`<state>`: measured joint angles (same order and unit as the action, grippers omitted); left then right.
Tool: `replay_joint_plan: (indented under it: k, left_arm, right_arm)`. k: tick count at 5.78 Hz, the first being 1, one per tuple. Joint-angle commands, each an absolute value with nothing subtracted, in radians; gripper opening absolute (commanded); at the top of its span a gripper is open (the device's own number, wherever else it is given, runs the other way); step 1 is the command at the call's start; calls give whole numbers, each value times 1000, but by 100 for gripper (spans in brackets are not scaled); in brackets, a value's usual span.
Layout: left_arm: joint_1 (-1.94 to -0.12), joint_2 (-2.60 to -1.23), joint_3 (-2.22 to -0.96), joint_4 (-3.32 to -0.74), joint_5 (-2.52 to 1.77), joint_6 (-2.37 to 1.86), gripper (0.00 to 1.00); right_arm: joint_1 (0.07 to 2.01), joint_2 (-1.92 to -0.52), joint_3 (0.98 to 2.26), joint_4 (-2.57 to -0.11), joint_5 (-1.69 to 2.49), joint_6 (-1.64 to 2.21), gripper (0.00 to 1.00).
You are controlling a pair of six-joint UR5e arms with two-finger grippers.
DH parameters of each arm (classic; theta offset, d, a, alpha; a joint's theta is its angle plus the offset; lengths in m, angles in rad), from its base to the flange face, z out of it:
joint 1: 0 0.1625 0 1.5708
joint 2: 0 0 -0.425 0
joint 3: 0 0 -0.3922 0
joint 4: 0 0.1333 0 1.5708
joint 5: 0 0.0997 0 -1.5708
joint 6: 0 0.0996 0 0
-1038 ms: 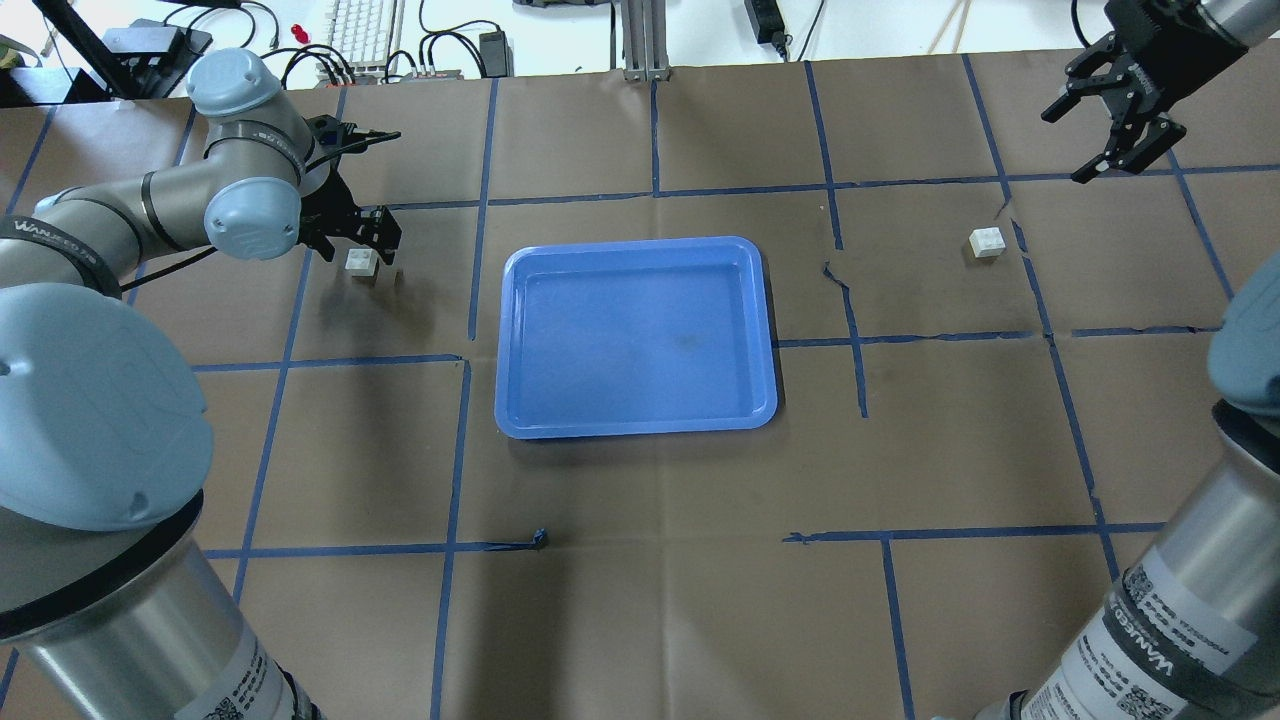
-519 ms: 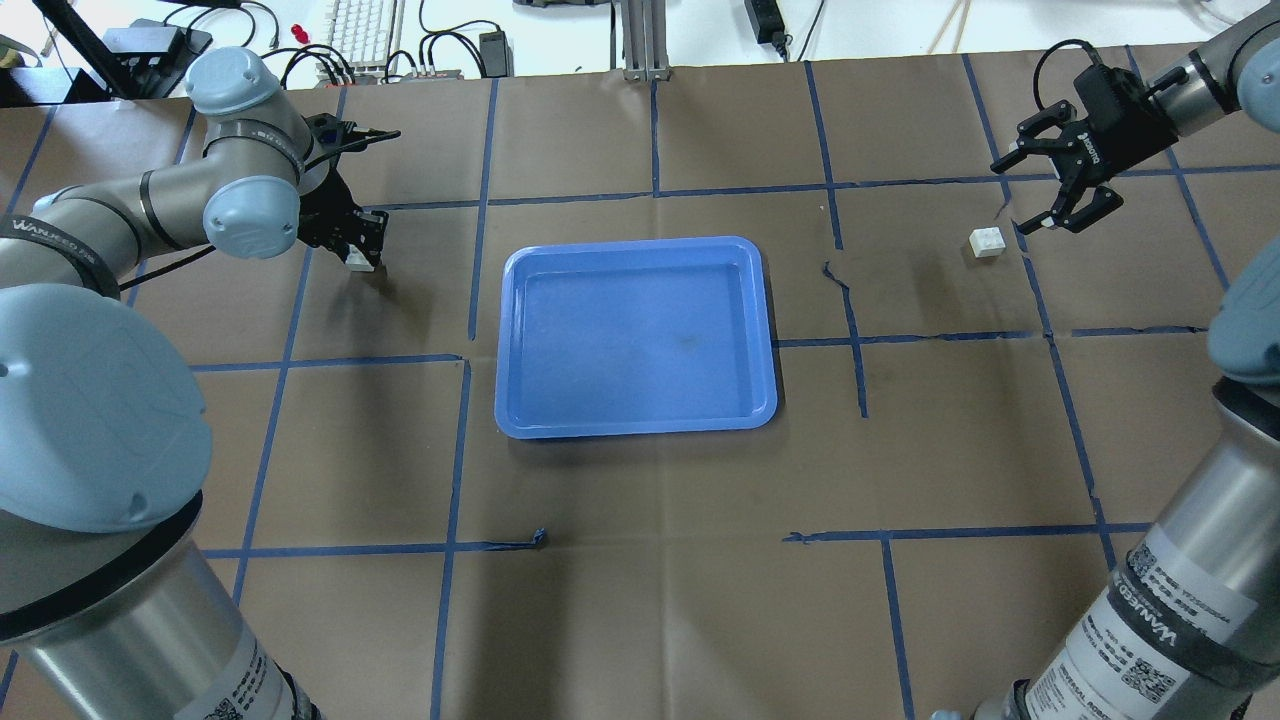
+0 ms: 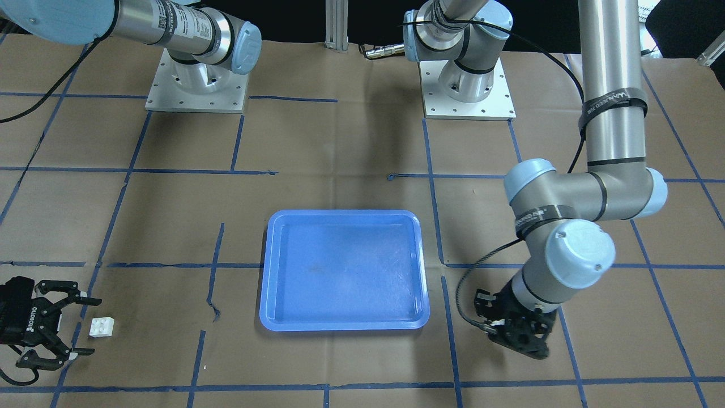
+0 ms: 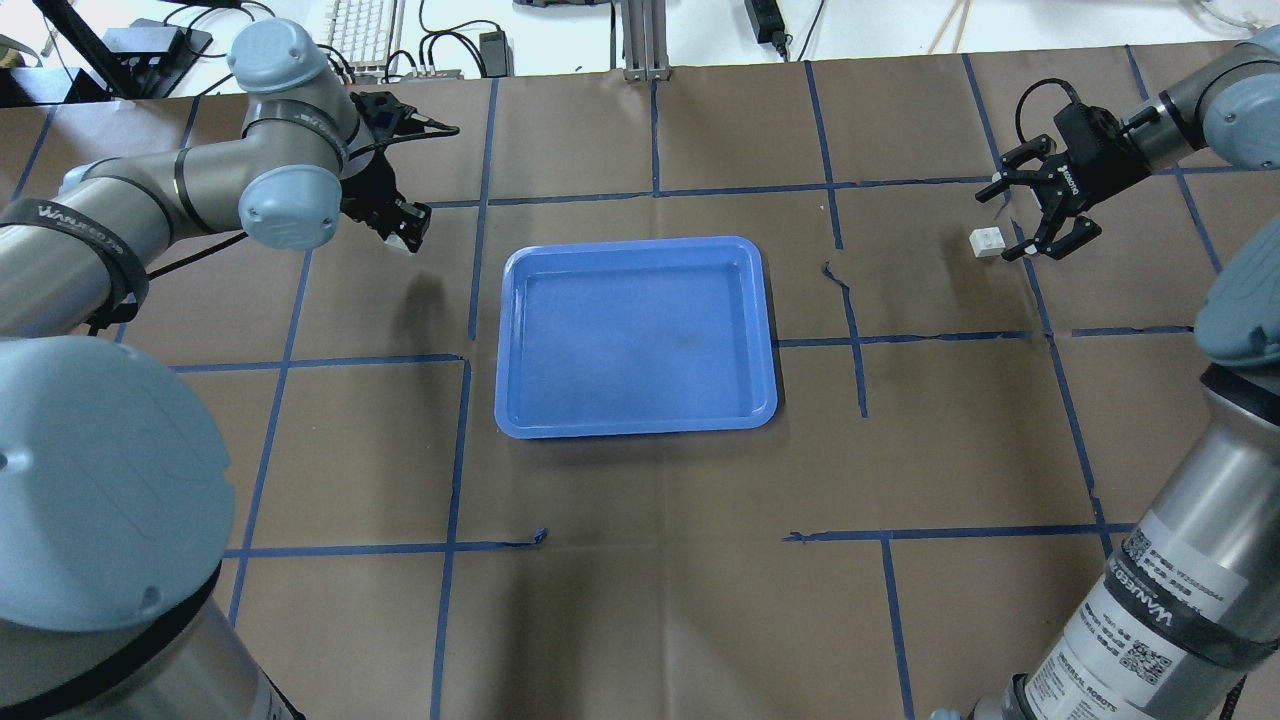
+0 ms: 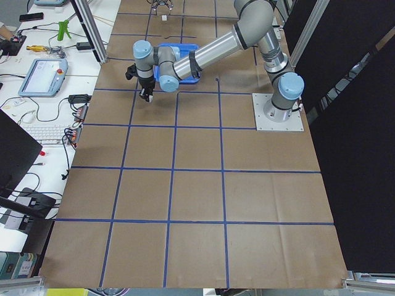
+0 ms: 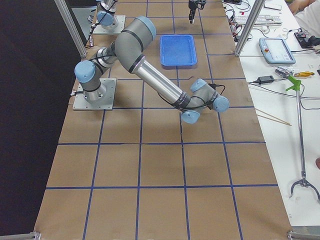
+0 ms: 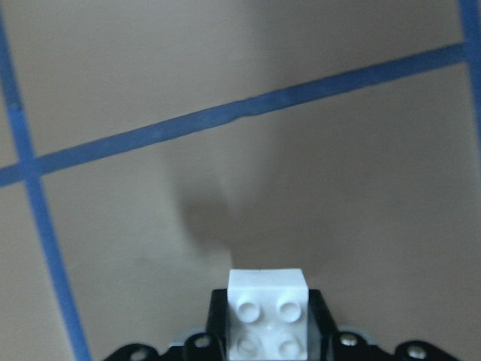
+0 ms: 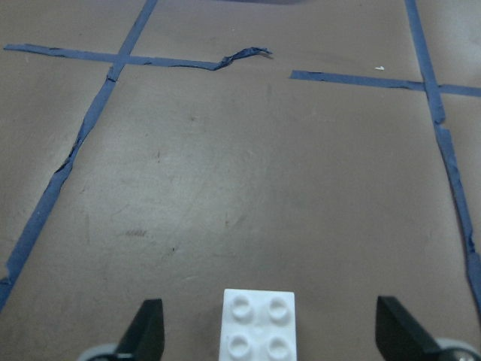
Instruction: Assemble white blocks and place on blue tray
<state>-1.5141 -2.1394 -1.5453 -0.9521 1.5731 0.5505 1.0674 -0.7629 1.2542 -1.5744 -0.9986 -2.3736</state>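
Observation:
My left gripper (image 4: 407, 226) is shut on a white block (image 7: 268, 312) and holds it above the brown table, left of the blue tray (image 4: 636, 337). The block sits studs up between the fingers in the left wrist view. The second white block (image 4: 986, 242) lies on the table, right of the tray. My right gripper (image 4: 1004, 226) is open, low at this block, one finger on each side of it. In the right wrist view the block (image 8: 258, 335) sits between the fingertips (image 8: 146, 336). The front view shows the tray (image 3: 344, 271), this block (image 3: 102, 327) and the right gripper (image 3: 85, 327).
Brown paper with blue tape lines covers the table (image 4: 660, 600). The tape is torn and lifted just right of the tray (image 4: 840, 275). A keyboard (image 4: 362, 28) and cables lie beyond the table's far edge.
My left gripper shut on its white block, lifted it and moved right, toward the tray's far left corner. My right gripper came down and left and now straddles the other block.

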Motion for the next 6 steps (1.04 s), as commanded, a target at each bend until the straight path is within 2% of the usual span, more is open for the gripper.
replay_joint_plan:
  k: [1, 2, 3, 6]
  left_arm:
    - [-1691, -2112, -1569, -957, 1571, 744, 4]
    - [-1754, -2099, -1598, -956, 1574, 837, 4]
    - [-1802, -2074, -1632, -954, 1571, 904, 4]
    - [-1819, -2077, -1701, -946, 1563, 1196, 4]
  right_arm:
    - [1051, -741, 1255, -1575, -1002, -2376, 99]
    - [1051, -742, 1253, -1575, -996, -2375, 91]
    - [1051, -744, 1250, -1575, -993, -2373, 88]
    - [1051, -747, 1244, -1572, -996, -2375, 65]
